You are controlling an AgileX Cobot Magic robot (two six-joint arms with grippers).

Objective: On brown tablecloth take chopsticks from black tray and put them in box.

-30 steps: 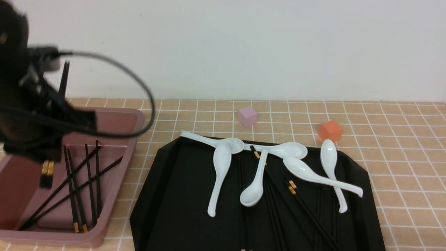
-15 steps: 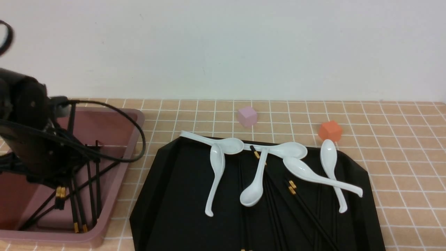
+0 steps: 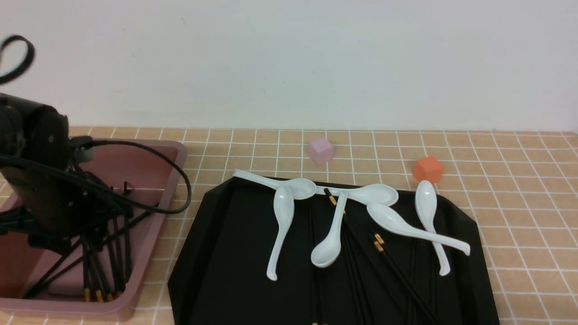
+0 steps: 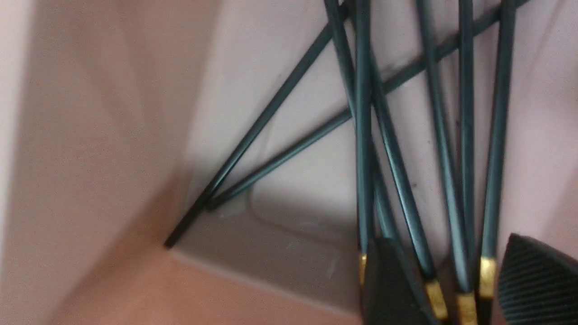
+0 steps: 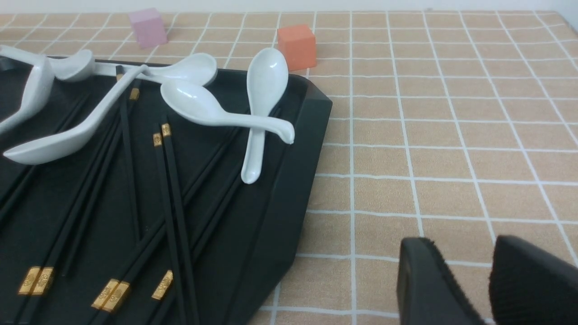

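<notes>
The pink box point(image 3: 178, 158) stands at the left on the brown tablecloth point(image 3: 519, 189). Several black chopsticks point(image 3: 119, 253) lie in it. My left arm point(image 3: 45, 189) reaches down into the box. In the left wrist view the left gripper point(image 4: 449, 253) is open, its fingers on either side of gold-banded chopsticks point(image 4: 361, 135) that lie on the box floor. The black tray point(image 3: 226, 253) holds more chopsticks point(image 3: 393, 266), which also show in the right wrist view point(image 5: 171, 194). My right gripper point(image 5: 456, 246) is open and empty above the cloth, to the right of the tray point(image 5: 289, 203).
Several white spoons point(image 3: 282, 225) lie across the tray's far half, some over the chopsticks. A pink cube point(image 3: 321, 150) and an orange cube point(image 3: 427, 169) stand on the cloth behind the tray. A white wall closes the back.
My left arm has come down into the box with a pair of chopsticks. The pair now lies among the others in the box, and the jaws stand apart.
</notes>
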